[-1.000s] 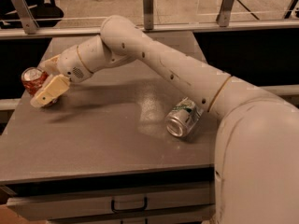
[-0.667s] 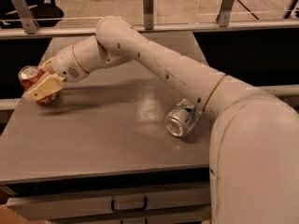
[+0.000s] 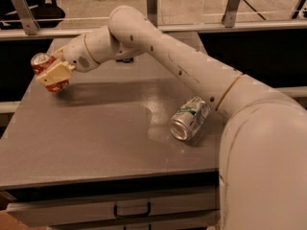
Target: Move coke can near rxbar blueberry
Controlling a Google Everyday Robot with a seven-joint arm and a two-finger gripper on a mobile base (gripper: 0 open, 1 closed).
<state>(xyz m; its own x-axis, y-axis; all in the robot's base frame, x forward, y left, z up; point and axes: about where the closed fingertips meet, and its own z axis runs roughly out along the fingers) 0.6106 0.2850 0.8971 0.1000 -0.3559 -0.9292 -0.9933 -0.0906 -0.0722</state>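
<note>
The coke can [image 3: 40, 62], red with a silver top, is at the table's far left edge. It is tilted, with its top leaning left. My gripper [image 3: 51, 75] is shut around its middle, and one cream finger [image 3: 55, 73] crosses the front of the can. The can's bottom sits just above the table's surface, over its shadow. The rxbar blueberry barely shows, dark blue, under the arm; the arm covers part of the back of the table.
A white and green silver can [image 3: 189, 119] lies on its side at centre right of the grey table [image 3: 96, 138]. My arm spans from lower right to upper left over the table. A railing runs behind, and a drawer handle [image 3: 132, 209] is below the front edge.
My gripper has closed in on the coke can. The can has tipped and shifted slightly right and up with it. The silver can has not moved.
</note>
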